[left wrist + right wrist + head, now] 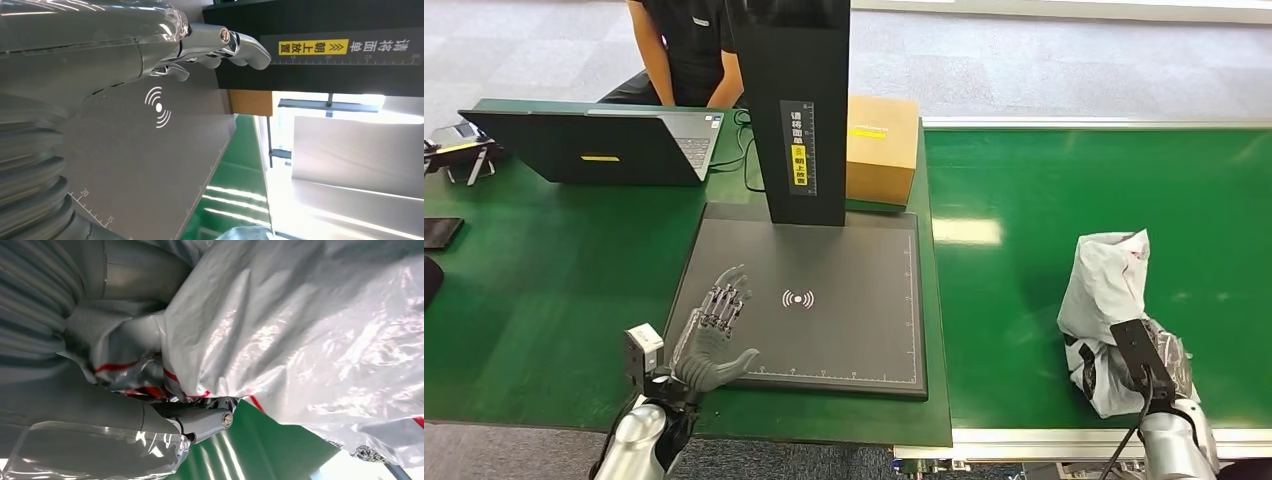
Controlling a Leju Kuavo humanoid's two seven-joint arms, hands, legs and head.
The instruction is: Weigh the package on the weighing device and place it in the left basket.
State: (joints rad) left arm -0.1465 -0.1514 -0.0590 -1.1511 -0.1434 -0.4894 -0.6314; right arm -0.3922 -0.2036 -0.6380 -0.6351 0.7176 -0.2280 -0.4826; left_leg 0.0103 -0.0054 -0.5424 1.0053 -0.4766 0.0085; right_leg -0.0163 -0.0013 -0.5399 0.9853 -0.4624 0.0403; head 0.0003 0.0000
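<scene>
Head view: right hand (1146,362) mostly hidden behind crumpled grey plastic package (1109,290), held above green conveyor belt (1044,300) right of weighing platform (824,300); left hand (714,335) released, fingers spread, above platform's near-left part. Left wrist view: fingers (225,45) extended, nothing held. Right wrist view: right hand's fingers (205,420) grasping package (300,330), red-striped, wrinkled; edges cut off.

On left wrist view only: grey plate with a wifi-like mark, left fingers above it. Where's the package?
Observer: The package, a grey plastic mailer, is held above the green belt to the right of the scale plate, not on it.
Operator: Right hand on it?
Observer: Yes. The right hand grips it; a finger presses into the crumpled film.
Operator: Anything on the plate?
Observer: Nothing. The left hand is open over its near left part.
</scene>
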